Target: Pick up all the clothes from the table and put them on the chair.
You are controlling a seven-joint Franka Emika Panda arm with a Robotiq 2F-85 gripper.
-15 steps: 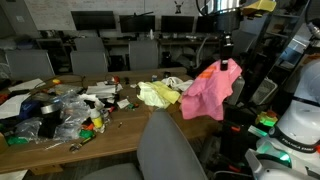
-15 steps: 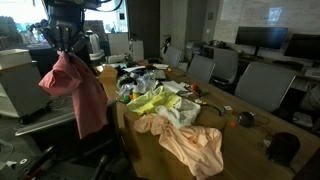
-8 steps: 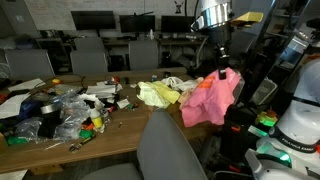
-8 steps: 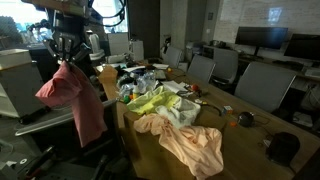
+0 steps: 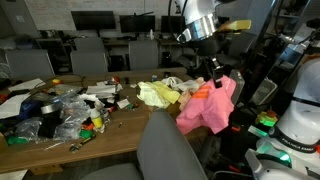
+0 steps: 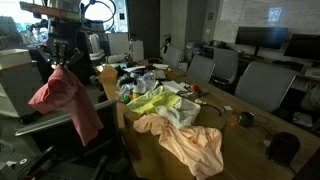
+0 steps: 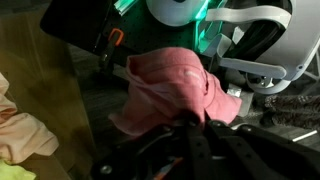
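Table (image 5: 125,135) spans the lower left in an exterior view, with the grey chair (image 5: 170,150) back at bottom centre in front of it. Pink garment (image 5: 207,105) hangs in the air right of centre, past the table's end and beside the chair. Peach garment (image 6: 190,145) lies on the table at lower right in an exterior view, and the yellow-green garment (image 5: 155,95) lies mid-table. Gripper (image 5: 213,72) is clamped on the pink garment's top.
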